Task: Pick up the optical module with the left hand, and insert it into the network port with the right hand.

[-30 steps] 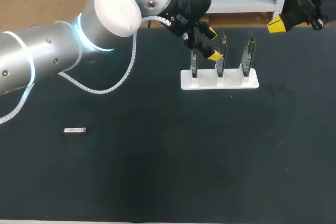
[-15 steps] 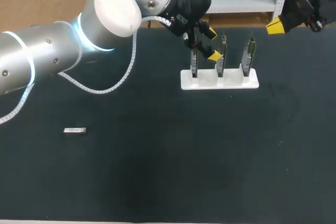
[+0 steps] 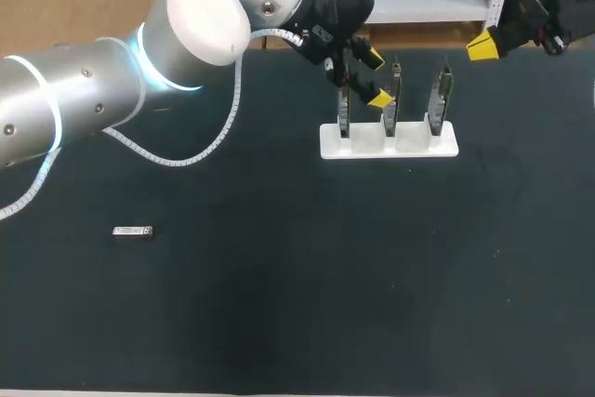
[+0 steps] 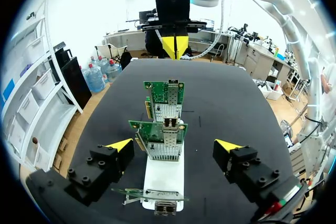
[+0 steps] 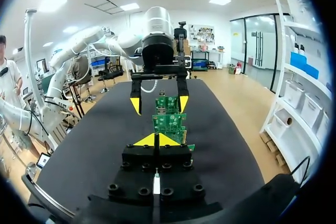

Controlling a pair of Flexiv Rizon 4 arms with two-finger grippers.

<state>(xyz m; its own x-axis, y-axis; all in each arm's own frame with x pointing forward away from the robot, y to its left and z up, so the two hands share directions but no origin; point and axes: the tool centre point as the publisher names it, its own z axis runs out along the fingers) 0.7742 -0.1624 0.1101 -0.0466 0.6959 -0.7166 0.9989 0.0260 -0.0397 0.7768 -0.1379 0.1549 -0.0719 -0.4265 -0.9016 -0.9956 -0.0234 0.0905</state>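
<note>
The optical module (image 3: 132, 231), a small silver bar, lies alone on the dark mat at the left, far from both grippers. It shows in neither wrist view. My left gripper (image 3: 376, 78) hangs open over the white stand (image 3: 389, 141), between its left and middle network cards. In the left wrist view its fingers (image 4: 173, 144) stand wide either side of the row of green cards (image 4: 160, 137), touching none. My right gripper (image 3: 485, 45) is at the table's far right edge. In its own view it (image 5: 156, 140) is shut and empty, facing the cards (image 5: 169, 116).
The stand holds three upright network cards (image 3: 440, 98) at the back middle of the mat. My left arm (image 3: 93, 90) and its white cable (image 3: 200, 151) cross the back left. My left gripper (image 5: 157, 103) shows beyond the cards in the right wrist view.
My right gripper has shifted slightly to the left at the far right edge. The left arm and the module have not moved.
</note>
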